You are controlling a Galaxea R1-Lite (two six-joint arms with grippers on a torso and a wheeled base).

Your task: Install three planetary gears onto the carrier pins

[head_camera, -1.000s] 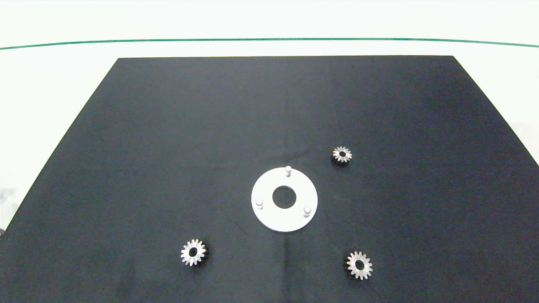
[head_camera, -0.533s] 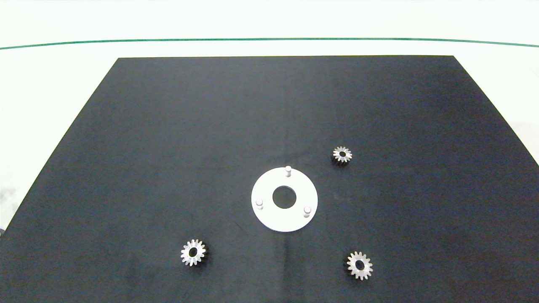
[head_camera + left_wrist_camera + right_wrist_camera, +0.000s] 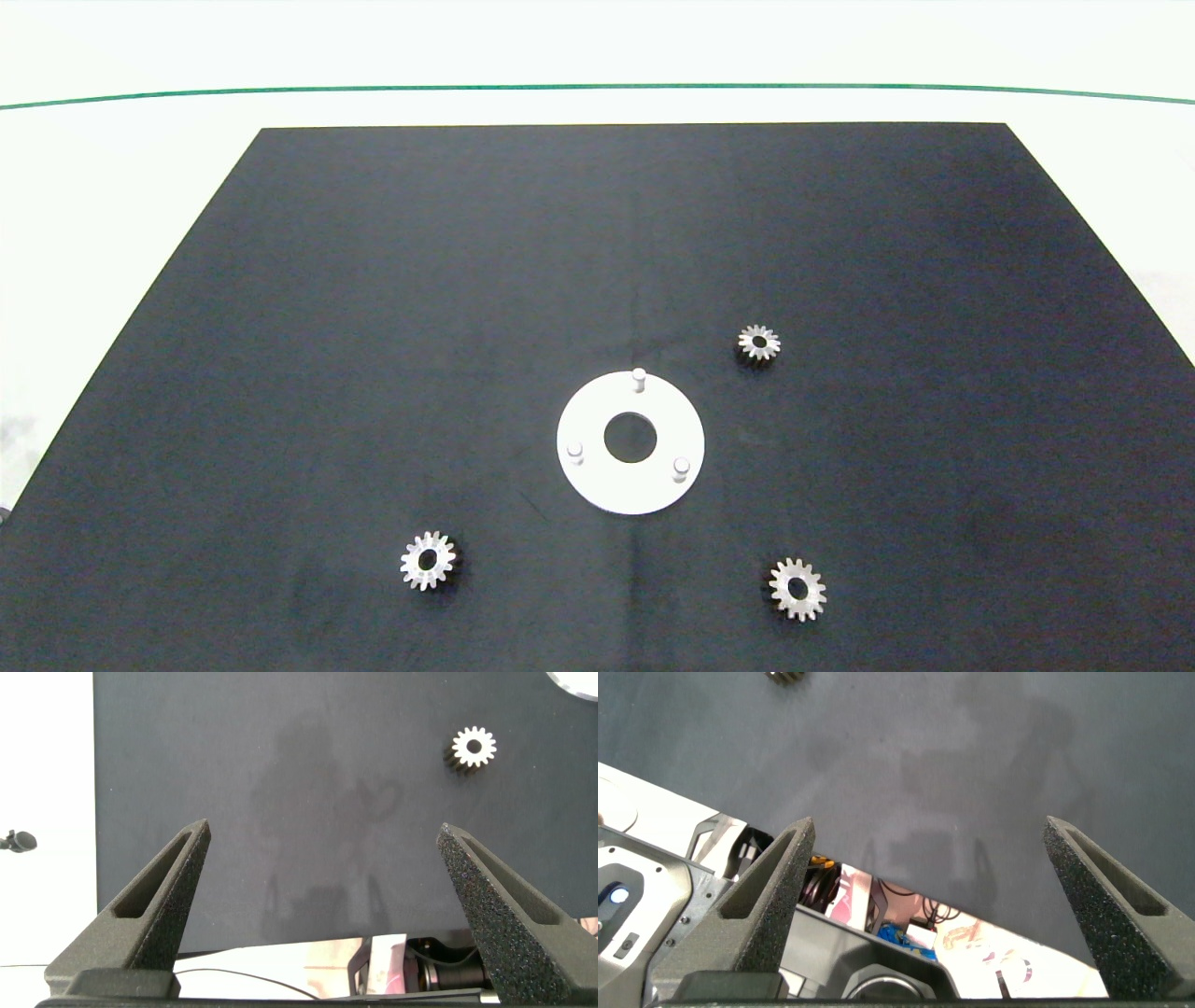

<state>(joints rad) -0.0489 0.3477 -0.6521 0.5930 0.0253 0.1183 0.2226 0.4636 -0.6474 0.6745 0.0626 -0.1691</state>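
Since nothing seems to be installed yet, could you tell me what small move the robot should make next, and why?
Probably bring the left gripper, open over the near edge of the mat, forward above the near-left gear. All three carrier pins are bare, all gears lie flat on the mat, and this one shows ahead of that gripper in its wrist view. The right gripper is also open, at the mat's edge.
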